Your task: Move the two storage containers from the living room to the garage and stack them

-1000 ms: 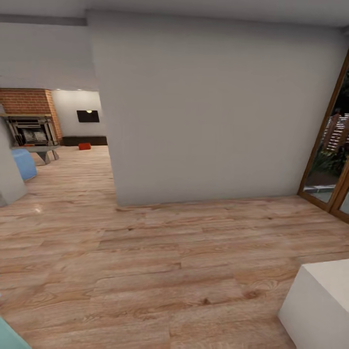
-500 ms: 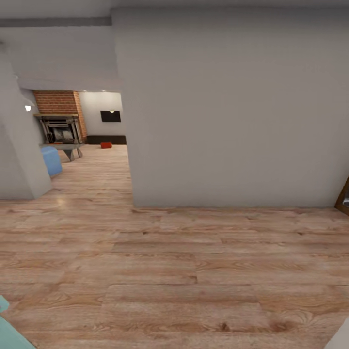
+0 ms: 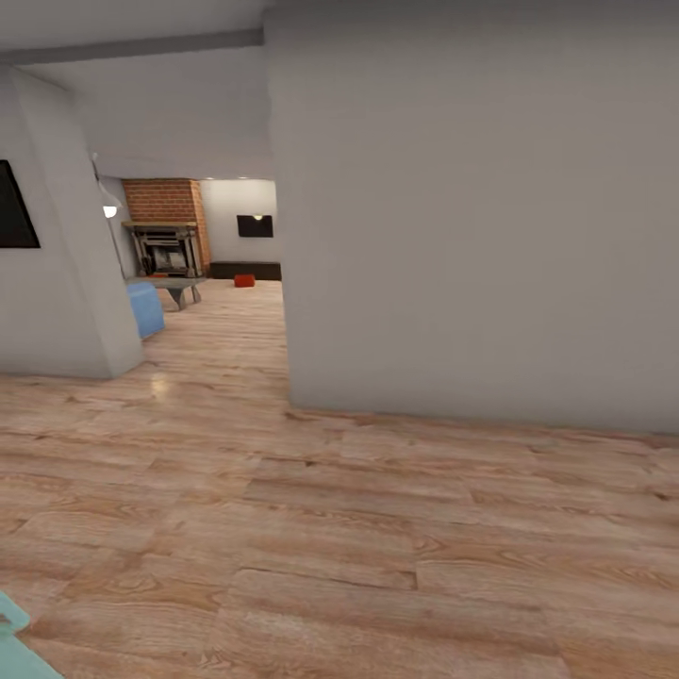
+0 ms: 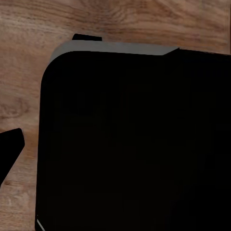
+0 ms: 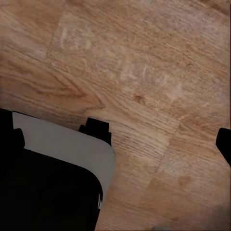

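Left wrist view looks down over a black body (image 4: 130,144) with a grey rounded top edge, which looks like part of the robot, and past it a strip of the light wood-plank floor (image 4: 29,96). A dark tip (image 4: 10,149) pokes in at one edge, likely one finger of the left gripper; whether its fingers are spread or pressed together, I cannot tell. The right wrist view is much the same: a grey-edged black corner (image 5: 53,183) over planks (image 5: 144,62), and a small dark sliver (image 5: 224,144) at the picture's edge that may be a finger of the right gripper, so its state I cannot tell either.

Out from there, the head view shows wood planks (image 3: 330,528) running up to a broad white wall (image 3: 471,217) straight ahead. To the left of that wall an opening leads into the living room (image 3: 203,245). Far back in it stands the red brick fireplace (image 3: 168,226), with a low dark cabinet (image 3: 247,271) along the rear wall. One small orange-red storage container (image 3: 244,280) sits on the floor just in front of that cabinet. A blue seat (image 3: 144,309) stands nearer, beside a low grey table (image 3: 179,286). A pale teal corner (image 3: 17,641) shows at the picture's lower left.
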`<state>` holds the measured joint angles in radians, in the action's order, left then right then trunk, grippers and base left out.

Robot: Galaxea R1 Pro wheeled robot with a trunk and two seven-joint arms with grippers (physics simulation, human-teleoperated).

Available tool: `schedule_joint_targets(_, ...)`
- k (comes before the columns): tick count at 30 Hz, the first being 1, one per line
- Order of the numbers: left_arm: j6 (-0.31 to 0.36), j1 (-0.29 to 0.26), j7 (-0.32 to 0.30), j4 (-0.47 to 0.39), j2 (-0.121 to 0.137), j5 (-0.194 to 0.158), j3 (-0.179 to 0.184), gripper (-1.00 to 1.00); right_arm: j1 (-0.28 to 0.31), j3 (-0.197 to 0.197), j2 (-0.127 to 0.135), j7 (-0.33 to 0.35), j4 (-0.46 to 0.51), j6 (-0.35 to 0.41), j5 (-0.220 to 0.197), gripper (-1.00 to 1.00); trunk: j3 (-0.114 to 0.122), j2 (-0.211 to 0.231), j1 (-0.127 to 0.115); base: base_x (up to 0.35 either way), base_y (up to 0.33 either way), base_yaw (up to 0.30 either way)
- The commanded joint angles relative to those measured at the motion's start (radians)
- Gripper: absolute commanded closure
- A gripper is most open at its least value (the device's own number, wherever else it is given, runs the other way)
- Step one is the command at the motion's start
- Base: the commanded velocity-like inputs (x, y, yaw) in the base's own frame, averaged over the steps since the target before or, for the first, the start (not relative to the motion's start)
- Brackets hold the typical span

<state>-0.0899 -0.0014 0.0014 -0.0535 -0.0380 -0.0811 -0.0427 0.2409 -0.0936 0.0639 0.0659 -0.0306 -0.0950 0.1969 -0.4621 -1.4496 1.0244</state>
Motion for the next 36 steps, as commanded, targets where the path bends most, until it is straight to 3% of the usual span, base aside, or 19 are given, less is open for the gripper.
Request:
schedule_joint_targets(1, -0.002, 0.0, 0.0, 0.0, -0.001, -0.008, -0.003, -1.0, 0.001, -0.008, 0.0, 0.002, -0.003, -0.006, -0.001, -1.0, -0.001, 0.0, 0.001, 0.321, 0.0, 0.057)
schedule_joint_targets(26, -0.003, 0.0, 0.0, 0.0, -0.002, -0.008, -0.004, -1.0, 0.001, -0.009, -0.002, 0.002, -0.005, -0.004, 0.002, -1.0, -0.001, 0.0, 0.001, 0.321, 0.0, 0.007)
schedule_joint_targets(36, -0.004, 0.0, 0.0, 0.0, -0.002, -0.008, -0.003, -1.0, 0.001, -0.008, -0.001, 0.002, -0.004, -0.006, 0.002, -1.0, -0.001, 0.0, 0.001, 0.321, 0.0, 0.167)
